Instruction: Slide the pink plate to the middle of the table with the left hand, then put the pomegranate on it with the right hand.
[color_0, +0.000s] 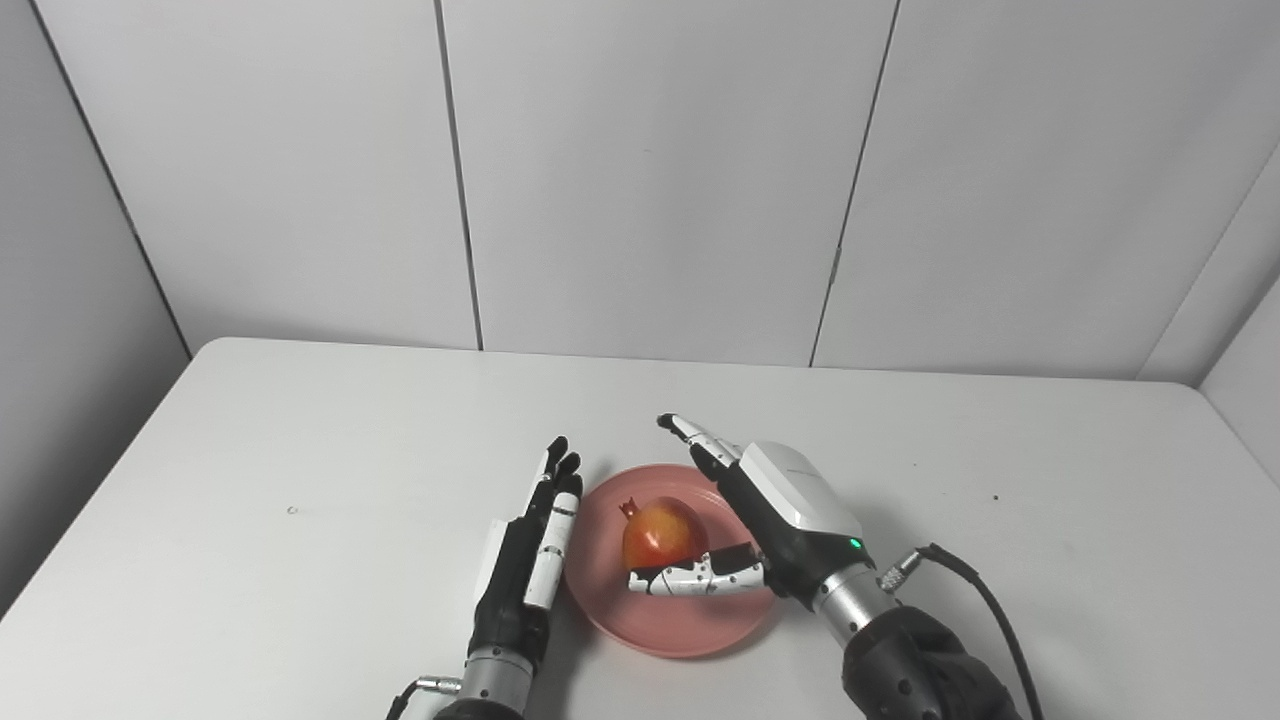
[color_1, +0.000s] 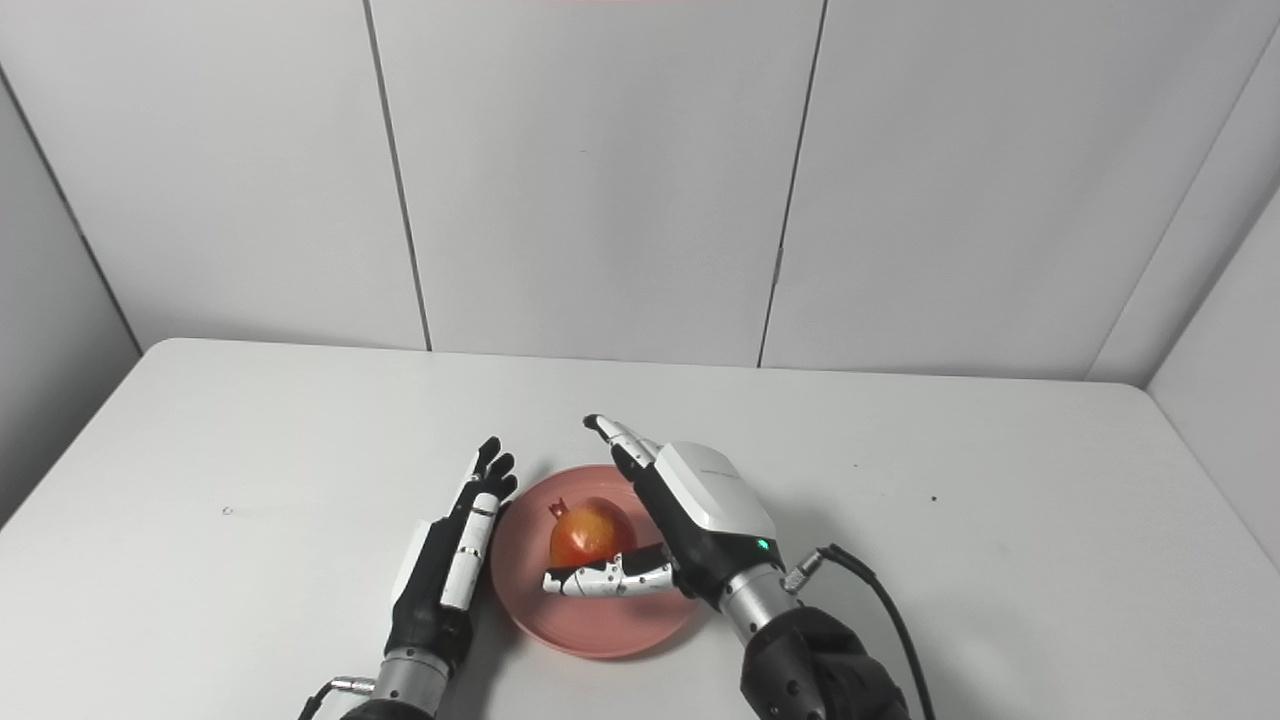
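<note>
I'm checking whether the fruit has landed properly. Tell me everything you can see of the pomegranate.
The pomegranate is a round, glossy fruit, red shading to orange-yellow, its small dark-red crown pointing up and left. It sits on the pink plate, roughly mid-plate. The right hand is open around it, thumb along its near side; whether they touch is unclear.

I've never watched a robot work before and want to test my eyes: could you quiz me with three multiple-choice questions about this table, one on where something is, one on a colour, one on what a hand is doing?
1. Where is the pomegranate?
A. on the plate
B. on the bare table
C. lifted high in the air

2. What colour is the plate?
A. blue
B. pink
C. green

3. How is the left hand?
A. clutching the fruit
B. fingers straight, holding nothing
C. under the plate

Answers: 1 A, the fruit sits within the plate's rim, by the right hand. 2 B, its rim shows pink. 3 B, it is held edge-up beside the plate.
</note>
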